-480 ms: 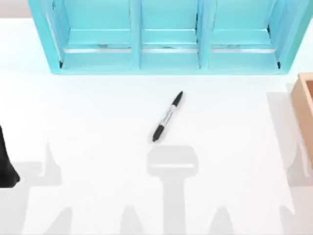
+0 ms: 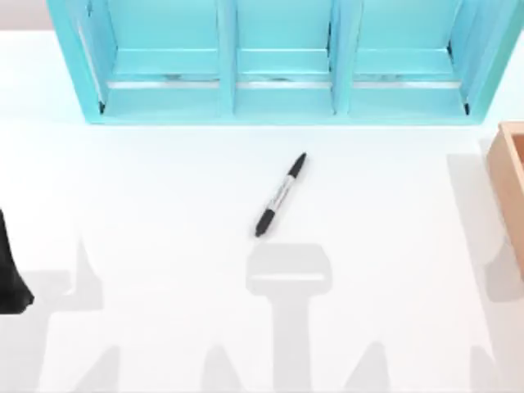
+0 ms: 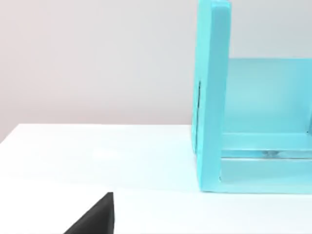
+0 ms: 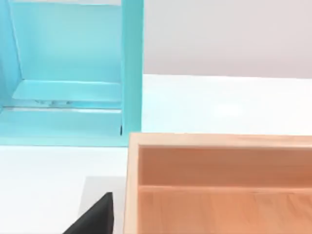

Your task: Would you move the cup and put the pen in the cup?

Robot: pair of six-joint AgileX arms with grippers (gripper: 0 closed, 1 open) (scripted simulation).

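One pen (image 2: 280,195) lies slantwise mid-table, cap end toward the blue shelf (image 2: 282,61), nearer the left arm (image 2: 11,274), whose pincer's state cannot be told.

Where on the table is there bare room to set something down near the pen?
Bare table lies left of the pen, out toward the left arm, and between the pen and the wooden box at right. It is tightest along the blue shelf behind the pen.

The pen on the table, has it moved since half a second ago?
No. The pen lies at the same slant, its upper tip just as far below the blue shelf.
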